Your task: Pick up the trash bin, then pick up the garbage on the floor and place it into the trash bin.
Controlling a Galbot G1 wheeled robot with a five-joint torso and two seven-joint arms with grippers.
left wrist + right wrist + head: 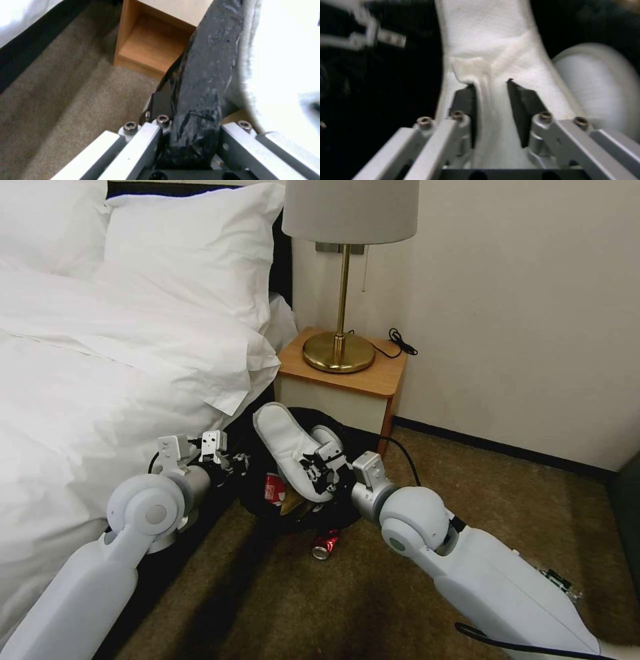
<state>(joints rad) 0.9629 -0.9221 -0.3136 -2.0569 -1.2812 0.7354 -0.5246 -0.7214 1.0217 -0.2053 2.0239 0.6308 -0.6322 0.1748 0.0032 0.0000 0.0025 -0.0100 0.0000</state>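
Observation:
The trash bin (267,515), lined with a glossy black bag, hangs just above the carpet between the bed and the nightstand. My left gripper (229,460) is shut on its rim; the left wrist view shows the black bag rim (206,75) clamped between the fingers of the left gripper (190,120). Over the bin's mouth my right gripper (321,473) is opening on a white slipper (285,439), releasing a fold of the slipper (490,50). A second white slipper (596,82), a red can (273,488) and brown paper (293,505) lie inside. A red can (325,545) lies on the carpet below.
The wooden nightstand (347,380) with a brass lamp (340,350) stands just behind the bin. The white bed (100,380) lies close on the left. A clear bottle (562,583) lies by my right arm. Open carpet (267,607) stretches in front.

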